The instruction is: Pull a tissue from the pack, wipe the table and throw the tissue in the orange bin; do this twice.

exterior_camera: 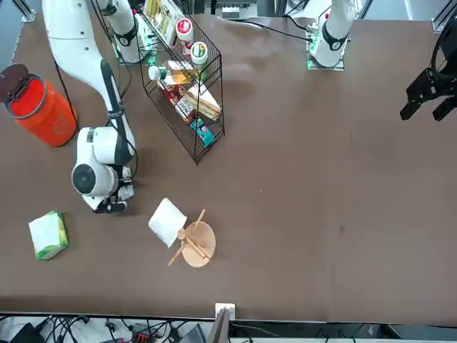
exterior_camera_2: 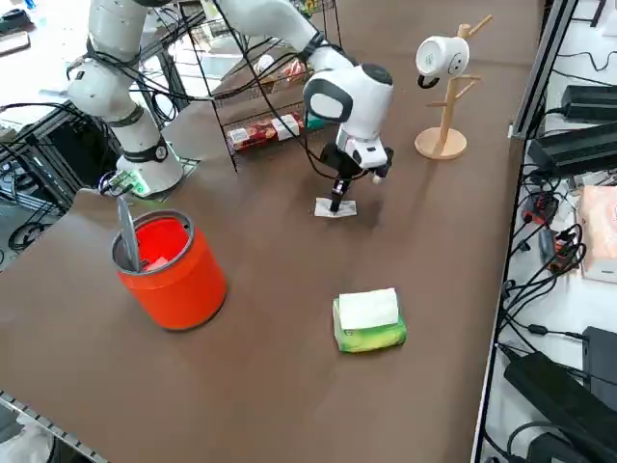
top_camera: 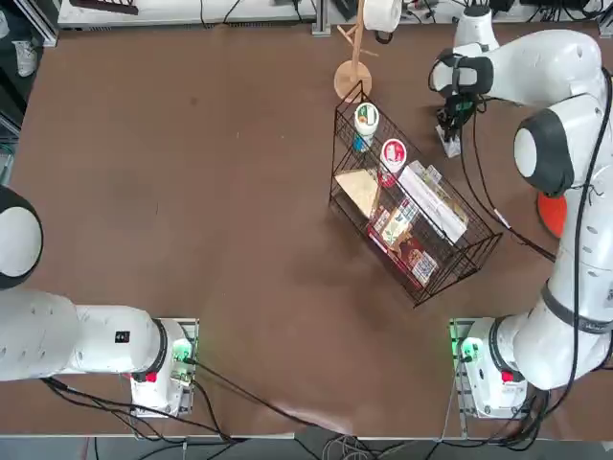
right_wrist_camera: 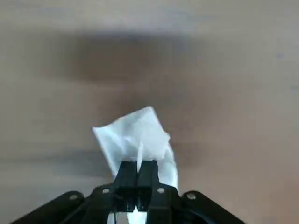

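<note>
The right arm's two-finger tool (right_wrist_camera: 138, 173) is pinched tight on a crumpled white tissue (right_wrist_camera: 137, 136), which lies pressed flat against the matte dark-brown table (exterior_camera_2: 289, 386). The tool points down at a slight tilt, probably so the tissue can be dragged across the surface as a wipe.

The small soft light-green pack with a white top face (exterior_camera_2: 368, 321) lies near the table's edge, apart from the tool and toward the raised side camera, likely left where the tissue came out.

The round orange-red plastic bin with a pale grey rim (exterior_camera_2: 170, 263) stands well apart from the tool, its flap lid tipped up, ready to take the tissue. Judging by this, the wiping step is in hand.
</note>
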Robot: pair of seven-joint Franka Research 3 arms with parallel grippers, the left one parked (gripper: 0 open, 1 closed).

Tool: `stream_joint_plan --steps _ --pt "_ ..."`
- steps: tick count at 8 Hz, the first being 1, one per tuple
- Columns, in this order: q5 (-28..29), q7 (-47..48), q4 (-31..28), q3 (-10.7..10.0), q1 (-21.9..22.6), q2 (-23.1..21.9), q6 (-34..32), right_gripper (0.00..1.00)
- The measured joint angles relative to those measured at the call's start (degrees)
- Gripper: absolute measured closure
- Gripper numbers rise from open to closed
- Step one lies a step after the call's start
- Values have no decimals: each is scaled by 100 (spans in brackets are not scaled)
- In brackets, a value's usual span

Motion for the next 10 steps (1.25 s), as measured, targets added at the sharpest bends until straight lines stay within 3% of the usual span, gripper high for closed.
stream_joint_plan --steps 4,8,10 --pt "77 -118 0 22 -11 -7 -35 99" --pt "79 -1374 10 11 -723 -16 -48 99" --pt "79 -1443 100 21 -727 -231 -316 99"
